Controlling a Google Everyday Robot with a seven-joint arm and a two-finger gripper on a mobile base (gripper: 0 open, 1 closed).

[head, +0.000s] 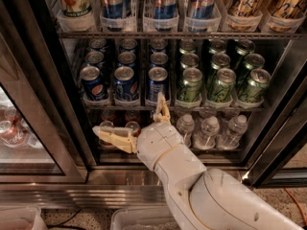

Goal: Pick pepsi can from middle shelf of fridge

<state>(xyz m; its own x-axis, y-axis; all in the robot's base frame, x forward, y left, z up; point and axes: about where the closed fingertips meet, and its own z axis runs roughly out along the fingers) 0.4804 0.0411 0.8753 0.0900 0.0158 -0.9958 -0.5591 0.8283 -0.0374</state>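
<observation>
Dark-blue pepsi cans stand in three lanes on the left half of the middle shelf. The front ones are the left can, the middle can and the right can. My gripper is open and empty, just below the front edge of that shelf. One finger points left. The other finger points up and its tip overlaps the base of the right pepsi can. The fridge has a black frame and its door is open.
Green cans fill the right half of the middle shelf. Tall slim cans stand on the rack above. Water bottles and red-topped cans sit on the rack below. A glass door is at left. A steel base runs along the bottom.
</observation>
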